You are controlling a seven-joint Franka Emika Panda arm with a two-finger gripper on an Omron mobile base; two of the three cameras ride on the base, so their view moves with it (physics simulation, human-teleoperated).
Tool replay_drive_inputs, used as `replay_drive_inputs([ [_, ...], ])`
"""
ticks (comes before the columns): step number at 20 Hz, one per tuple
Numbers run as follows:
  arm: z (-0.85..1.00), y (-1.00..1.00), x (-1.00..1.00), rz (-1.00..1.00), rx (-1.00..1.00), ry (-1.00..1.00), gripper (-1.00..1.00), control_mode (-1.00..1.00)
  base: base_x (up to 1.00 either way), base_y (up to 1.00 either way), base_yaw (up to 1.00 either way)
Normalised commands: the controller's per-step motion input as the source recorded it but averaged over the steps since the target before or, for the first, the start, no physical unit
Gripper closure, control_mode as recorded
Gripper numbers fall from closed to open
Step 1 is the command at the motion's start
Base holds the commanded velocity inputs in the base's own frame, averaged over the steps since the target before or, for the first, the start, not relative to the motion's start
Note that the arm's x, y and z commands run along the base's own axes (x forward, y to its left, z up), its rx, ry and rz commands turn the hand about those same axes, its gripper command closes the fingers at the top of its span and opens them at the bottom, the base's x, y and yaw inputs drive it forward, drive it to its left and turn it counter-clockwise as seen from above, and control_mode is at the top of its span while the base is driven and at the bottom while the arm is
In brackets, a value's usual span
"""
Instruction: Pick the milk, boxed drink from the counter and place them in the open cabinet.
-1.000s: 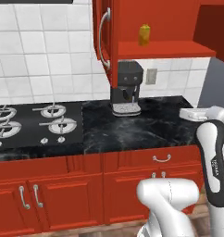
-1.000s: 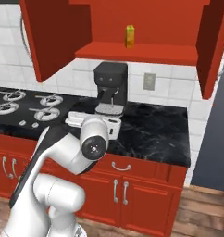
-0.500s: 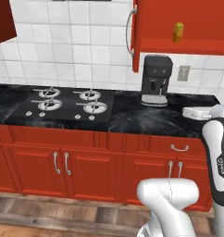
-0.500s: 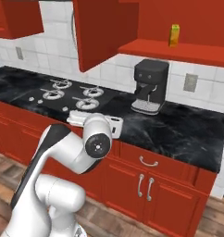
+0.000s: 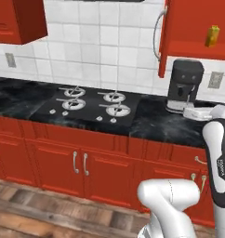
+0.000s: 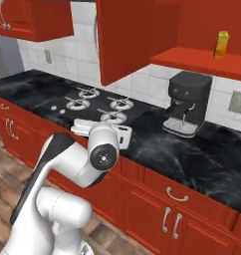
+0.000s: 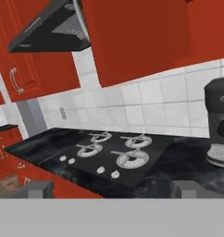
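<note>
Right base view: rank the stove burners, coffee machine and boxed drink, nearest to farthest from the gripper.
1. Stove burners, on the counter just behind the gripper.
2. Coffee machine, farther right on the counter by the wall.
3. Boxed drink, up on the open cabinet shelf, far right.

Glossy white arm (image 6: pixel 58 164), dark joints

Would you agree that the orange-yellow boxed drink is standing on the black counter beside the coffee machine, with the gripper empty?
Not quite: the boxed drink stands on the shelf of the open cabinet, above the coffee machine, as the right base view shows. The gripper is indeed empty.
</note>
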Motion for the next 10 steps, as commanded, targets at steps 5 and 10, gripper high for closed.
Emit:
replay_drive_inputs([
  [5, 0.0, 0.0, 0.0, 0.0, 0.0, 0.0, -1.0, 1.0, 0.41, -0.31, 0.48],
  [10, 0.0, 0.0, 0.0, 0.0, 0.0, 0.0, -1.0, 1.0, -0.31, -0.25, 0.7],
])
